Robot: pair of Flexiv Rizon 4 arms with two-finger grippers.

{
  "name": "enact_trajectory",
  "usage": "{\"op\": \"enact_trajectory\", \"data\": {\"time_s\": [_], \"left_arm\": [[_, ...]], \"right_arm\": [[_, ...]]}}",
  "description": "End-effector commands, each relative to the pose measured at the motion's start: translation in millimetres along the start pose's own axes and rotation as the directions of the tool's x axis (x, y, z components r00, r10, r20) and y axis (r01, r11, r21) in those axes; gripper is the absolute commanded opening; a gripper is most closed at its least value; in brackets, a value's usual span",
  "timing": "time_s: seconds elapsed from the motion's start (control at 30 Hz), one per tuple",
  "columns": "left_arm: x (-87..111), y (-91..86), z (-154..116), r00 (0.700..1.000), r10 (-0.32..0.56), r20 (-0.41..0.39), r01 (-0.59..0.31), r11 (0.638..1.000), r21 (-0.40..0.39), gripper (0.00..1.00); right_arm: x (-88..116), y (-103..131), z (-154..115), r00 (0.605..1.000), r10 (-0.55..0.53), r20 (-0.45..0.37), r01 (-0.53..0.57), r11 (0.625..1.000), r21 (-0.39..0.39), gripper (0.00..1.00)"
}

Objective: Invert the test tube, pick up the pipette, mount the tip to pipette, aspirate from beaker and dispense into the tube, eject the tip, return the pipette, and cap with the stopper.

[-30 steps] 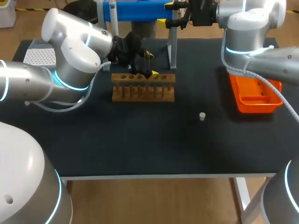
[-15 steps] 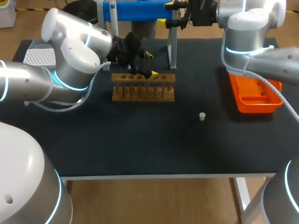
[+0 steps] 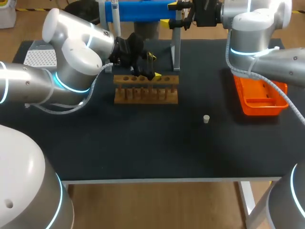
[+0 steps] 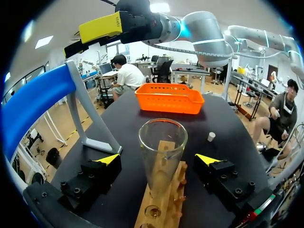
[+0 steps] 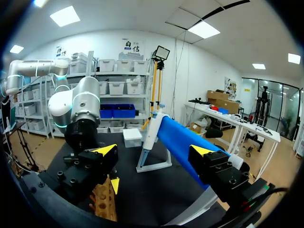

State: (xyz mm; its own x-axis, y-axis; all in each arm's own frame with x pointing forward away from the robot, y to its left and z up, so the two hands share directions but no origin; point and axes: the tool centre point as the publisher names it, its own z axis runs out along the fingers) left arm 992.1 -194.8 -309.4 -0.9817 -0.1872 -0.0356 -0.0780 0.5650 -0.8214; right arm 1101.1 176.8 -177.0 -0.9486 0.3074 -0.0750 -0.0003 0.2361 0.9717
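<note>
Left gripper (image 4: 157,159) sits over the middle of the wooden rack (image 4: 165,202). Its fingers are spread wide, one yellow tip on each side of the tube (image 4: 163,151), and neither touches the glass. The tube stands in a hole of the rack between those fingers, with its open rim towards my wrist camera. From the head view the tube itself shows faintly between the fingers of the left gripper (image 3: 153,66), which hangs over the rack's (image 3: 146,89) back edge. Right gripper (image 5: 154,151) is up at the far side of the table (image 3: 143,143), at the blue stand (image 5: 183,138). Its fingers are released and well apart, and the stand's blue bar runs out ahead between them without being held. The pipette (image 5: 151,130) hangs upright on the stand beyond the bar, untouched. From above, the right gripper (image 3: 169,14) is level with the bar's right end and the pipette (image 3: 114,12) is at its left end. The small pale stopper (image 3: 206,119) lies on the bare black table, apart from the rack and towards the right. The orange basket (image 3: 259,98) sits near the right edge, under my right arm. A white tip box (image 3: 40,57) shows at the far left corner, partly hidden by my left arm.
</note>
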Motion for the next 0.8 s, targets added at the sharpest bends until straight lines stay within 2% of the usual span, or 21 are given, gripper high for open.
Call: {"op": "enact_trajectory", "data": {"time_s": [0.03, 0.07, 0.23, 0.43, 0.47, 0.6, 0.8], "left_arm": [[-0.9, -0.3, 0.2, 1.000, -0.001, -0.003, 0.001, 1.000, -0.003, 1.00], [-0.9, -0.3, 0.2, 1.000, -0.001, -0.003, 0.001, 1.000, -0.003, 1.00], [-0.9, -0.3, 0.2, 1.000, -0.001, -0.003, 0.001, 1.000, -0.003, 1.00], [-0.9, -0.3, 0.2, 1.000, -0.001, -0.003, 0.001, 1.000, -0.003, 1.00], [-0.9, -0.3, 0.2, 1.000, -0.001, -0.003, 0.001, 1.000, -0.003, 1.00], [-0.9, -0.3, 0.2, 1.000, -0.001, -0.003, 0.001, 1.000, -0.003, 1.00], [-0.9, -0.3, 0.2, 1.000, -0.001, -0.003, 0.001, 1.000, -0.003, 1.00]], "right_arm": [[12.2, -2.5, -26.5, 0.998, -0.041, 0.048, 0.038, 0.998, 0.050, 1.00], [17.1, -5.6, -38.7, 0.994, -0.067, 0.081, 0.061, 0.995, 0.073, 1.00], [28.4, -22.2, -85.8, 0.986, -0.092, 0.143, 0.074, 0.989, 0.125, 1.00], [62.4, -40.6, -152.4, 0.981, -0.069, 0.181, 0.045, 0.990, 0.134, 1.00], [63.6, -42.6, -158.2, 0.981, -0.068, 0.183, 0.044, 0.990, 0.134, 1.00], [90.8, -57.7, -191.8, 0.980, -0.063, 0.188, 0.037, 0.989, 0.142, 1.00], [124.7, -78.0, -223.1, 0.983, -0.048, 0.176, 0.021, 0.988, 0.153, 1.00]]}}
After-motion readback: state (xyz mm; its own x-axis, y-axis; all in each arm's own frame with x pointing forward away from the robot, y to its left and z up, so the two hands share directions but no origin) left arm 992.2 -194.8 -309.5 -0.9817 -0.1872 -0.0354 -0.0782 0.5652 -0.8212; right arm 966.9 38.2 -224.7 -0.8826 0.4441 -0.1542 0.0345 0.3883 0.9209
